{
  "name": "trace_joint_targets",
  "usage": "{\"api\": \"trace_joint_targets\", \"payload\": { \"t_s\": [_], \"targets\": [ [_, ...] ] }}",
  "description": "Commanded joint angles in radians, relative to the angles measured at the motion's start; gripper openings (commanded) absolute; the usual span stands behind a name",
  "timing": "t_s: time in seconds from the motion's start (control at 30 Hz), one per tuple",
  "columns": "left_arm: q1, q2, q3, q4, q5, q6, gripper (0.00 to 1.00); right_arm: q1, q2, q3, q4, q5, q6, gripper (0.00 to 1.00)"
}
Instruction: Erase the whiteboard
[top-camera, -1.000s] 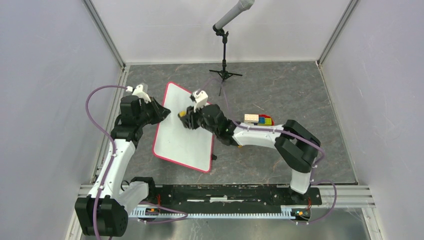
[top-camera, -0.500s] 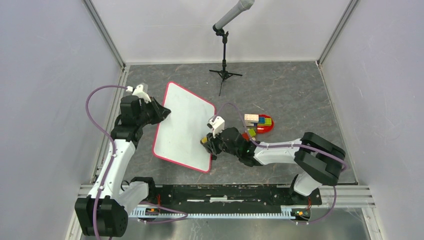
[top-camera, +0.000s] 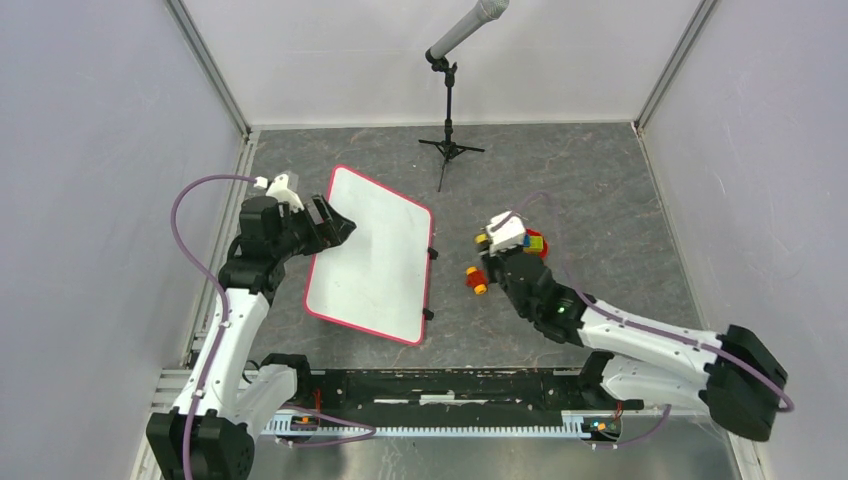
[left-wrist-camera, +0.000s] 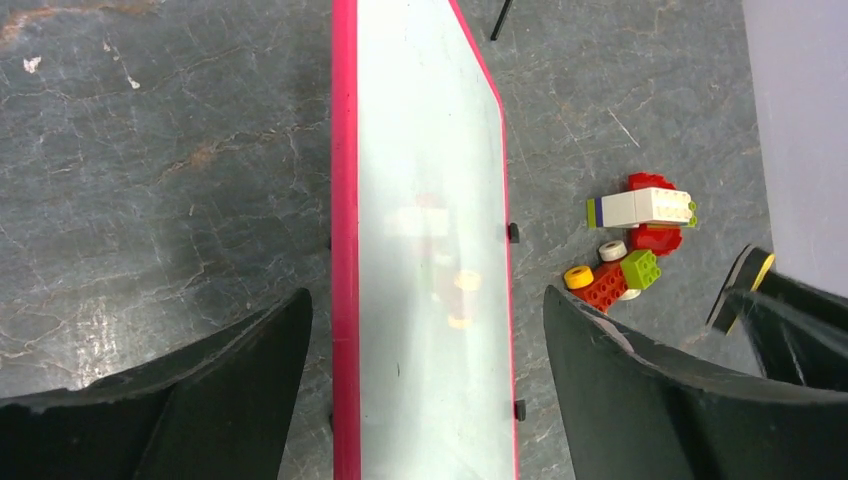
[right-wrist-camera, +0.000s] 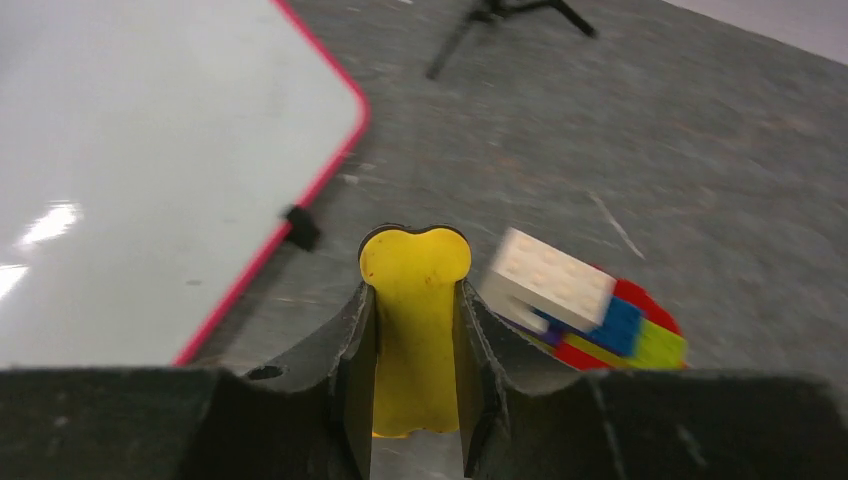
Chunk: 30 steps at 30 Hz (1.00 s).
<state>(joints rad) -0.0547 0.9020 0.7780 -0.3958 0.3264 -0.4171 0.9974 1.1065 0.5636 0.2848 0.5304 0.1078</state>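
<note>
Over the whiteboard (top-camera: 370, 255) edge, left gripper (left-wrist-camera: 425, 310) gapes, steadying nothing (board looks clean); right gripper (right-wrist-camera: 415, 295) clamps yellow piece (right-wrist-camera: 414, 258), likely eraser, off-board.

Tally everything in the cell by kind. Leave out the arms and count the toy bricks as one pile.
Whiteboard: 1
Microphone stand: 1
Pile of toy bricks: 1
Yellow pad, gripped in the right hand: 1
Total: 4
</note>
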Motion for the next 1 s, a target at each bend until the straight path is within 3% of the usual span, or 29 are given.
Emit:
{"api": "trace_joint_targets", "payload": {
  "t_s": [0.0, 0.13, 0.3, 0.4, 0.43, 0.5, 0.53, 0.73, 0.87, 0.97],
  "targets": [
    [-0.005, -0.013, 0.003, 0.003, 0.024, 0.051, 0.92, -0.161, -0.137, -0.083, -0.176, 0.251, 0.111, 0.20],
    [-0.003, -0.018, 0.009, 0.002, 0.033, 0.051, 0.98, -0.367, -0.230, -0.136, -0.367, 0.337, 0.302, 0.27],
    [-0.004, -0.030, 0.010, -0.016, 0.021, 0.056, 0.99, -0.574, -0.238, -0.230, -0.479, 0.209, 0.454, 0.29],
    [-0.004, -0.007, 0.018, -0.015, 0.018, 0.055, 0.99, -0.623, -0.191, -0.249, -0.502, 0.148, 0.480, 0.28],
    [-0.005, -0.005, 0.020, -0.015, 0.022, 0.055, 1.00, -0.623, -0.172, -0.241, -0.508, 0.144, 0.478, 0.32],
    [-0.005, -0.010, 0.020, -0.015, 0.015, 0.058, 1.00, -0.623, -0.150, -0.224, -0.516, 0.141, 0.461, 0.56],
    [-0.004, -0.015, 0.016, -0.017, 0.002, 0.060, 1.00, -0.623, -0.147, -0.210, -0.519, 0.129, 0.440, 0.63],
    [-0.004, -0.020, 0.017, -0.026, -0.022, 0.064, 1.00, -0.623, -0.273, -0.196, -0.521, 0.079, 0.340, 0.94],
    [-0.003, -0.003, 0.028, -0.026, -0.034, 0.068, 1.00, -0.623, -0.351, -0.110, -0.557, 0.035, 0.233, 0.98],
    [-0.003, -0.031, 0.031, -0.026, -0.072, 0.078, 1.00, -0.622, -0.399, -0.064, -0.540, -0.112, 0.136, 0.98]
  ]
}}
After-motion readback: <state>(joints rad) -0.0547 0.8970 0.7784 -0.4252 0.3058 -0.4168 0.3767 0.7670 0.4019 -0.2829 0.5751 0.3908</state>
